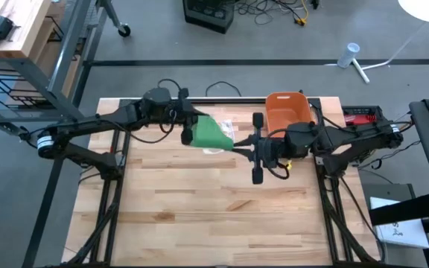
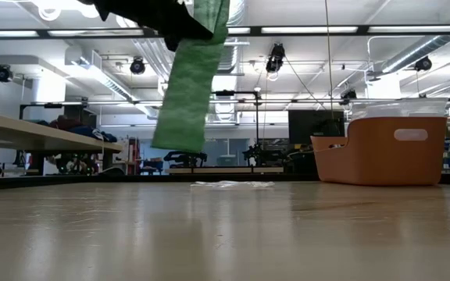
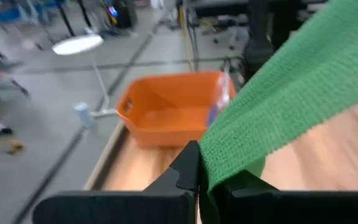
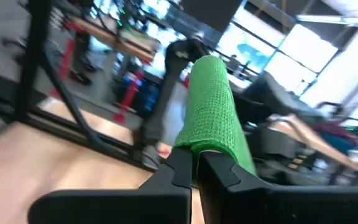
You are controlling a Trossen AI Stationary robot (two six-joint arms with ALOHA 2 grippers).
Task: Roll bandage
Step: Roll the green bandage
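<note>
The left hand (image 3: pixel 197 180) is clamped on one end of the green bandage (image 1: pixel 211 134), and the right hand (image 4: pixel 194 168) pinches the other, likely to keep it taut for rolling. The strip hangs in the air above the wooden surface (image 1: pixel 199 201), near the orange bin (image 1: pixel 287 110).

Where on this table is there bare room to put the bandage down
The near half of the wooden table is bare. The far strip is crowded: the orange bin, a clear wrapper, and both grippers, left and right, shut on the green bandage above it.
</note>
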